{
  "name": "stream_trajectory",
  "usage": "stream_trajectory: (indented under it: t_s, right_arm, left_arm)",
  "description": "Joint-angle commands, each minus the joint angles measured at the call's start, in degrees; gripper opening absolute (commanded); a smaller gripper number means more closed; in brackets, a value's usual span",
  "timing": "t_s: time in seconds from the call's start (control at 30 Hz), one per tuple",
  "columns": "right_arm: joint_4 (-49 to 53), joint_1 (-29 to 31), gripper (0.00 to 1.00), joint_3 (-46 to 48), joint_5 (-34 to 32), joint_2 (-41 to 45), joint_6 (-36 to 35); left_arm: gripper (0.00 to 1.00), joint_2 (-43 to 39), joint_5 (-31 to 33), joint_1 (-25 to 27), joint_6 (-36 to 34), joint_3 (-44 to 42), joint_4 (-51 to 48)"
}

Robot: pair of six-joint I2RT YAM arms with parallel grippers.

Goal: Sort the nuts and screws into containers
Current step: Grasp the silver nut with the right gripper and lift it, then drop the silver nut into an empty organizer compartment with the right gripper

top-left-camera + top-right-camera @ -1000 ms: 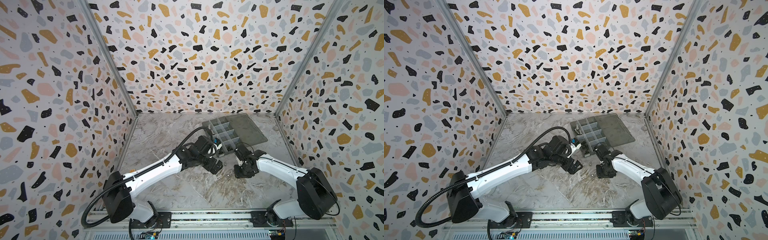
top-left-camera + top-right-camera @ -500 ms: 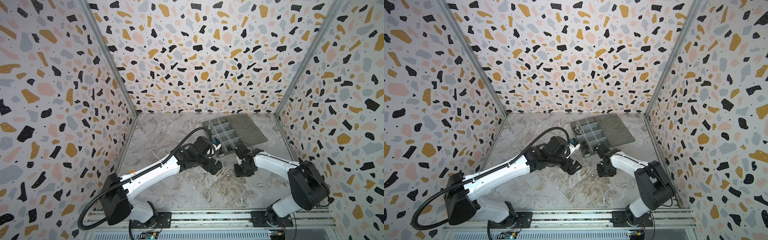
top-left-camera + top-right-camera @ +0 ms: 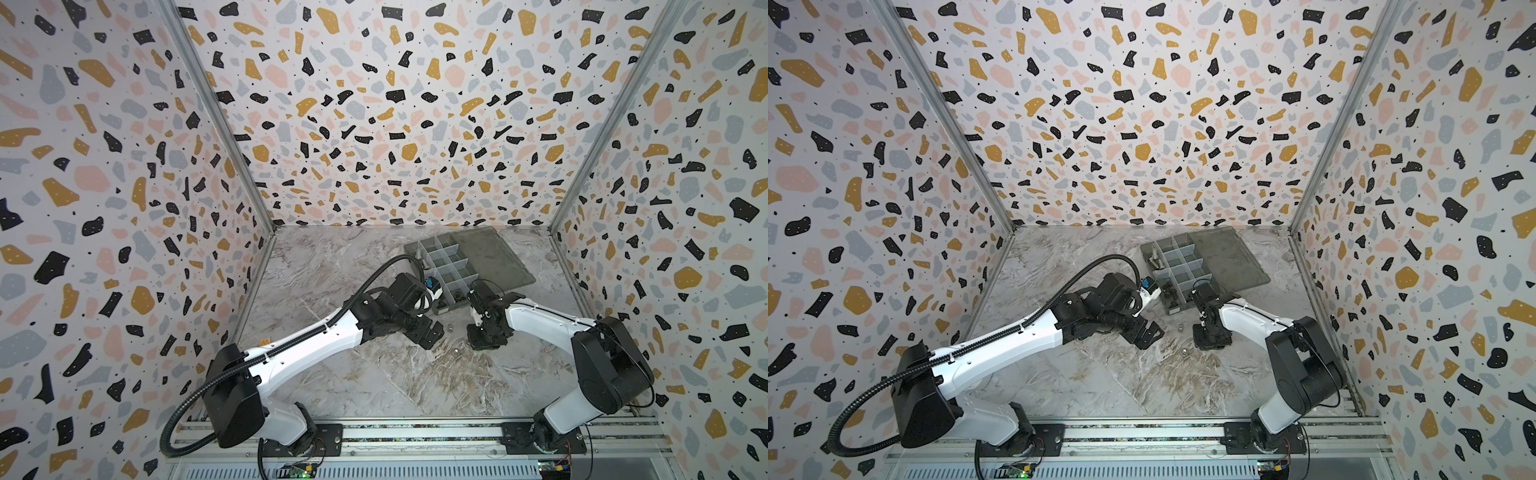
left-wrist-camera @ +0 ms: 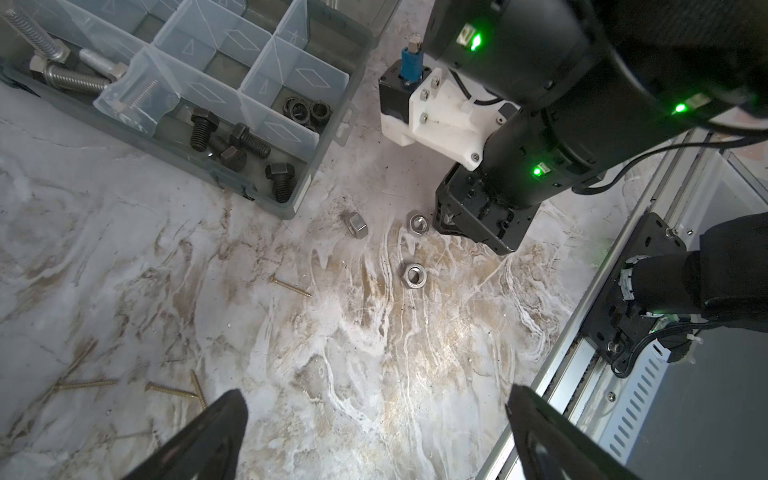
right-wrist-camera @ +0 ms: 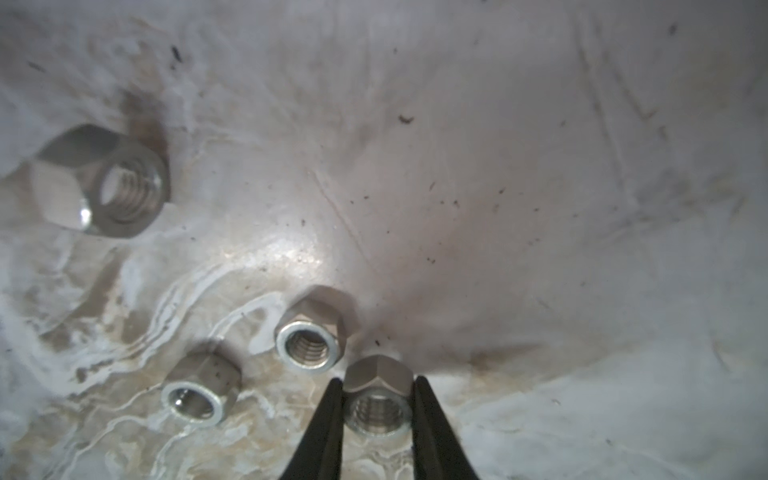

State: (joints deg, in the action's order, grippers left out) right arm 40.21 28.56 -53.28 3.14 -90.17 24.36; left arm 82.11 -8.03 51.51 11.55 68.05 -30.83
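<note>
While both top views reduce the hardware to specks, the right wrist view shows four silver nuts (image 5: pixel 104 183) on the bench (image 5: pixel 540 166) — right tool (image 5: pixel 377 381) clenched on one. Left wrist view shows only three; the gripped one hides behind the tool body. Left tool (image 4: pixel 376 392) released, wide apart. Organiser box (image 3: pixel 453 268) sits right of centre in both top views — four black screws (image 4: pixel 249 141), roughly three black nuts (image 4: pixel 307 110) inside; silver screws (image 4: pixel 70 77) partly cut off, uncountable.

Both top views high, looking down; wrist views near tabletop (image 5: pixel 498 166), sharing silver nuts (image 4: pixel 411 276).
</note>
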Motion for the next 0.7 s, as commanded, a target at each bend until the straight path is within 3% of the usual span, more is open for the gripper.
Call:
stream_trajectory:
  t_s: [0.0, 0.13, 0.37, 0.67]
  right_arm:
    - [4.4, -0.4, 0.19, -6.1, -1.3, 2.6, -0.9]
    - [6.9, -1.9, 0.19, -13.0, -2.1, 1.8, -2.2]
    - [7.4, -5.7, 0.19, -22.6, -2.4, -4.4, -5.2]
    - [5.5, -9.5, 0.19, -30.1, -1.6, -13.7, -6.9]
  left_arm:
    - [0.99, 1.1, 1.6, 0.3, -0.6, 2.1, 1.0]
    - [0.99, 4.7, 3.5, 0.2, -1.3, 5.9, -0.2]
    - [0.99, 16.2, 4.7, 0.2, -5.9, 22.1, -5.0]
    - [0.99, 25.3, 0.7, -1.5, -6.6, 34.1, -6.8]
